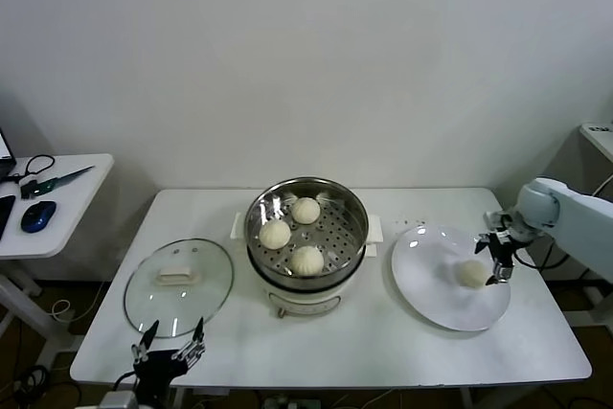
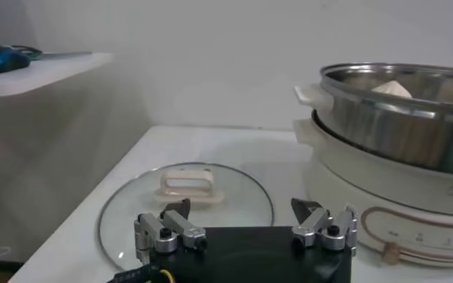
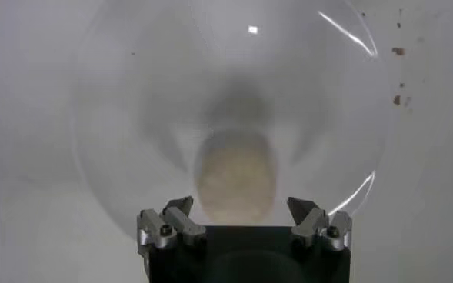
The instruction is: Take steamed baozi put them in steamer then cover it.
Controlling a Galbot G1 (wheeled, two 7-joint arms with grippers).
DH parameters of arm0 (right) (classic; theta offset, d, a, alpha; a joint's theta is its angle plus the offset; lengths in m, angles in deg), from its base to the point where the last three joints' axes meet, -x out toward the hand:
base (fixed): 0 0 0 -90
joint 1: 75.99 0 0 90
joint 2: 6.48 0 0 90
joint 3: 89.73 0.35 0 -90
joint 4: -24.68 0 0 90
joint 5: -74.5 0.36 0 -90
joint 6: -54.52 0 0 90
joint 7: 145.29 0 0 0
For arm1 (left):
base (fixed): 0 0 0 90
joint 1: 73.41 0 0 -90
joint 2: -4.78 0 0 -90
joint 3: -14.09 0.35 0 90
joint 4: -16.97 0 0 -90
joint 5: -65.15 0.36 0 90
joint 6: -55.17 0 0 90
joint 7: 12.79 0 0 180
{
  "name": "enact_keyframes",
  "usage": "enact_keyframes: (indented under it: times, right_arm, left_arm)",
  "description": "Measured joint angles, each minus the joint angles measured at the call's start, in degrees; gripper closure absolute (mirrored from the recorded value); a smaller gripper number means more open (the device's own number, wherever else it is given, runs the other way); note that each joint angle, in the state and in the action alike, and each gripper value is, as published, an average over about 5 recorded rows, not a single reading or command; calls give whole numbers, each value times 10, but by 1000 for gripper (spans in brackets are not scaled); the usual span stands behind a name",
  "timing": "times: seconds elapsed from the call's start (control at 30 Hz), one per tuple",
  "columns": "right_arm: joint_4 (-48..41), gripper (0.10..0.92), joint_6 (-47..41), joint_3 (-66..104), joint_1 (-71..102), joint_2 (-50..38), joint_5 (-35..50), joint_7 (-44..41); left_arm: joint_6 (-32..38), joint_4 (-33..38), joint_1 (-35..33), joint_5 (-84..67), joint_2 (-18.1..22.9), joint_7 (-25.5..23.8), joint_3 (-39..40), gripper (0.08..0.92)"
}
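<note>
1. A white table [image 1: 383, 332] stands against a plain pale wall; a second, smaller white desk [image 1: 57, 208] sits off to the robot's left, carrying a blue mouse [image 1: 38, 215] and some cables.
2. The steamer [image 1: 306, 237], a shiny steel pot on a cream base, sits mid-table with its perforated tray uncovered.
3. Three steamed baozi lie on that tray: one toward the wall [image 1: 306, 210], one on the left [image 1: 275, 234], one nearest the robot [image 1: 306, 260].
4. The cover [image 1: 179, 285], clear glass with a cream handle, lies flat on the table to the left of the steamer, apart from it.
5. A white plate [image 1: 431, 284] lies to the right of the steamer, holding the fourth baozi [image 1: 472, 274].
6. The right claw [image 1: 499, 261] hangs over the plate with its fingers spread wide, gripping nothing; in the right wrist view the baozi [image 3: 235, 178] lies just ahead of the claw [image 3: 241, 211], centred on the gap between its fingers.
7. The left claw [image 1: 170, 344] waits raised at the table's near edge, just before the cover, fingers also spread and empty; the left wrist view shows the cover's handle [image 2: 186, 185] just beyond its fingertips [image 2: 178, 209].
</note>
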Motion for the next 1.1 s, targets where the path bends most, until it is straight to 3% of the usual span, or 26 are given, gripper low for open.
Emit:
enact_keyframes:
  times: [0.27, 0.53, 0.73, 1.1]
  right_arm:
    - [-13, 211, -1, 23, 23, 15, -11, 13]
    - [-9, 311, -4, 28, 30, 14, -17, 13]
    - [5, 340, -5, 15, 10, 7, -11, 9]
    - [91, 345, -22, -130, -182, 20, 83, -11]
  left_arm:
    - [1, 0, -2, 1, -1, 0, 1, 177]
    - [1, 5, -7, 1, -1, 0, 1, 177]
    - [0, 10, -9, 2, -1, 0, 3, 177]
    - [-5, 21, -10, 5, -2, 0, 9, 177]
